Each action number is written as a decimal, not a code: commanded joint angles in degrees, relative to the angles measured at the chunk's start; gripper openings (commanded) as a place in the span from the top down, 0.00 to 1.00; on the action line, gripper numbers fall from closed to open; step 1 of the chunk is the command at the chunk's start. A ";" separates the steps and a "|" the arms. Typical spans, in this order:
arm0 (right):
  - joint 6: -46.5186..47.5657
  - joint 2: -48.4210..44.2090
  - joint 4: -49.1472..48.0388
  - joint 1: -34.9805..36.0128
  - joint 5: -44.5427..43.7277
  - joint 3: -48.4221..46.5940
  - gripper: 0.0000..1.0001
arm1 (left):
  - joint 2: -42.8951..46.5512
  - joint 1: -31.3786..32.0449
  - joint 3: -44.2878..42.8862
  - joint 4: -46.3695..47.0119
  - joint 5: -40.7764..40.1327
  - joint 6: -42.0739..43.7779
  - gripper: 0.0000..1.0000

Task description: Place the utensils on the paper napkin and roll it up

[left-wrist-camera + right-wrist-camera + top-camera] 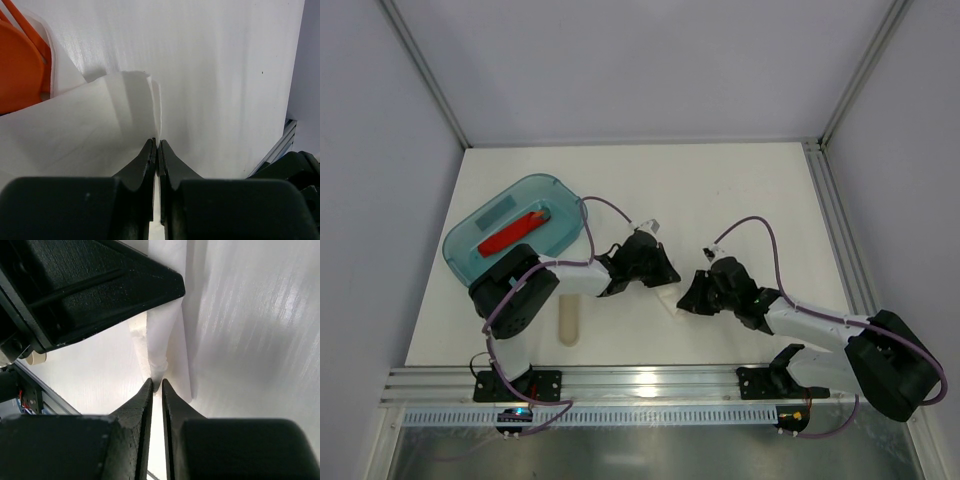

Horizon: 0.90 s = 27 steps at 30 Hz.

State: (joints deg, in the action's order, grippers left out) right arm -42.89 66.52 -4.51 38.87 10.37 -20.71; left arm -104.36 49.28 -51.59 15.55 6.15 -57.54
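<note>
The white paper napkin (670, 293) lies between my two grippers, partly lifted and curled. In the left wrist view its sheet (75, 130) rises to my left gripper (158, 145), which is shut on its edge. An orange utensil (20, 65) shows at that view's left edge, next to the napkin. My right gripper (156, 385) pinches the end of the napkin's rolled part (162, 340). From above, the left gripper (665, 278) and right gripper (683, 300) nearly meet. Another orange utensil (515, 232) lies in the teal tray (560, 185).
The tray sits at the table's far left. A cream stick-like piece (568, 322) lies on the table by the left arm's base. A metal rail (650, 380) runs along the near edge. Walls close in the back and sides.
</note>
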 commanded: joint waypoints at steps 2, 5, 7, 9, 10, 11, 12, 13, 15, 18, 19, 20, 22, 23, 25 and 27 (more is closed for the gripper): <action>1.58 -1.04 -0.23 0.15 -2.19 0.58 0.88 | 1.00 0.29 0.27 1.68 0.26 1.46 0.92; 2.03 -0.43 -0.93 0.15 -1.85 0.58 0.90 | 0.91 0.38 0.44 1.68 0.18 1.55 0.93; 1.94 -0.43 -1.64 0.15 -1.76 1.11 0.90 | 0.82 0.47 0.53 1.76 0.09 1.64 0.92; 1.94 0.36 -0.85 0.06 -2.46 0.85 0.91 | 0.56 0.73 0.44 1.76 0.18 1.73 0.92; 1.85 1.06 -0.67 0.15 -2.46 0.76 0.91 | 0.56 0.73 0.35 1.76 0.26 1.73 0.92; 1.68 1.41 -0.24 0.15 -2.46 0.67 0.91 | 0.47 0.65 0.27 1.76 0.35 1.64 0.92; 1.59 1.50 0.12 0.15 -2.63 0.67 0.91 | 0.47 0.65 0.35 1.76 0.35 1.73 0.90; 1.41 1.51 0.47 0.15 -2.81 0.67 0.92 | 0.56 0.73 0.35 1.68 0.35 1.64 0.89; 1.06 1.24 1.70 0.15 -3.42 0.67 0.92 | 0.47 0.65 -0.17 1.50 0.44 1.90 0.87; 0.71 1.59 2.84 0.15 -4.30 0.58 0.92 | 0.38 0.73 -1.14 0.62 0.79 2.52 0.86; 0.53 1.94 3.02 0.15 -4.48 0.50 0.93 | 0.38 0.65 -1.66 0.45 1.14 2.69 0.85; 0.44 2.73 3.37 0.15 -4.48 0.23 0.94 | 0.29 0.73 -1.93 0.36 1.32 2.87 0.85; 0.18 3.44 3.72 0.24 -4.74 -0.03 0.95 | 0.21 0.65 -2.72 -0.08 1.67 3.31 0.83; 0.01 3.87 3.90 0.06 -4.92 -0.03 0.96 | 0.38 0.65 -3.07 -0.43 1.93 3.48 0.82; -0.35 4.05 4.16 0.15 -5.18 -0.21 0.96 | 0.99 0.73 -3.86 -0.96 1.93 4.10 0.77; -0.52 3.79 4.16 0.15 -5.45 -0.12 0.96 | 1.78 0.56 -4.65 -3.15 1.59 4.98 0.71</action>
State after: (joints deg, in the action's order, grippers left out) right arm -43.27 69.49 -3.01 38.87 7.60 -20.40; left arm -104.36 49.65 -53.45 13.85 7.25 -54.81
